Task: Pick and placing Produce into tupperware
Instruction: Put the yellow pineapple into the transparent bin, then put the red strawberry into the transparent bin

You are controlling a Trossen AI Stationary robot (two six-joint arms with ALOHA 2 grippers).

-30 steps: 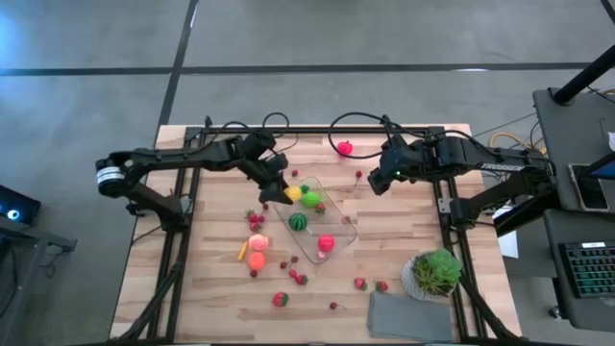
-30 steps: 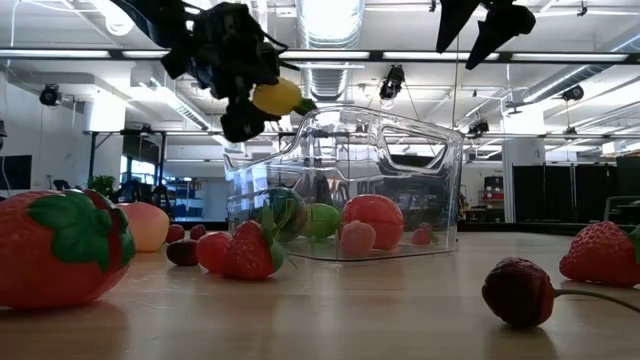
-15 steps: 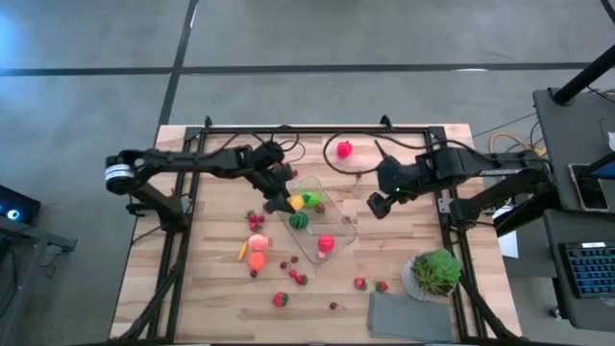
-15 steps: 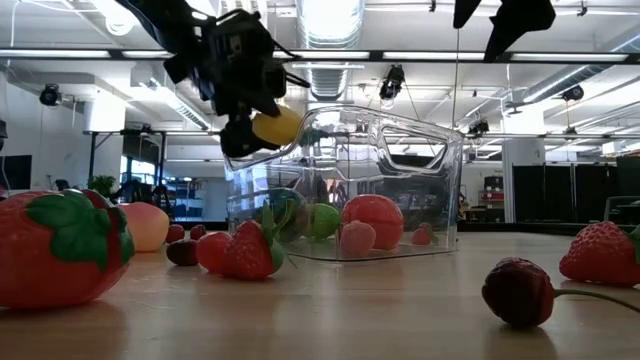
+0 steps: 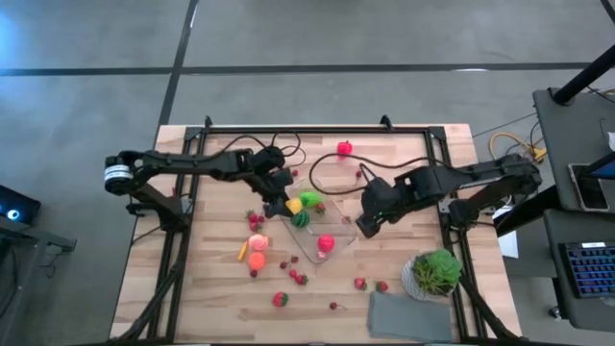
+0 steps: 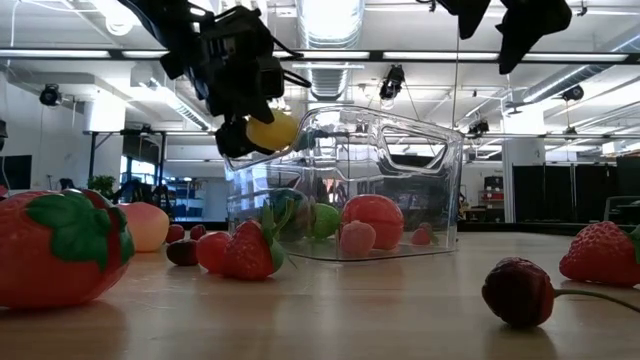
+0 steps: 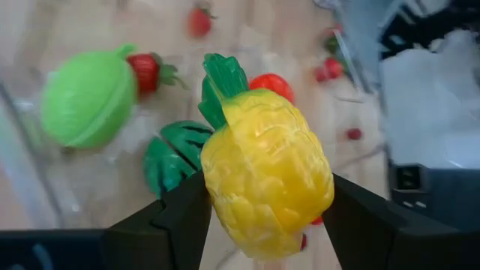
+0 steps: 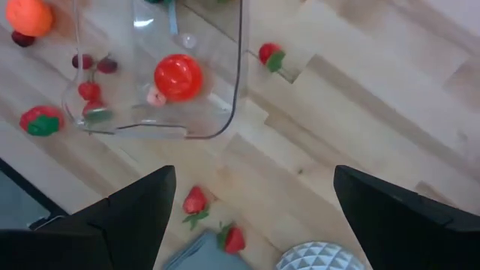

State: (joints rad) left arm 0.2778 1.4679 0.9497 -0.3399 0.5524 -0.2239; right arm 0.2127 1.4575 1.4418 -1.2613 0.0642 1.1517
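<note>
The left gripper (image 6: 262,128) clamps a yellow pineapple (image 6: 271,130) at the tupperware's (image 6: 400,190) 10 o'clock rim. A big strawberry (image 6: 60,245) fills 8 o'clock.

Bare wood beside tupperware (image 5: 336,235) — strawberries (image 5: 370,284) close by.

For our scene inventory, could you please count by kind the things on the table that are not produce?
clear tupperware: 1
potted plant: 1
grey cloth: 1
Total: 3
</note>
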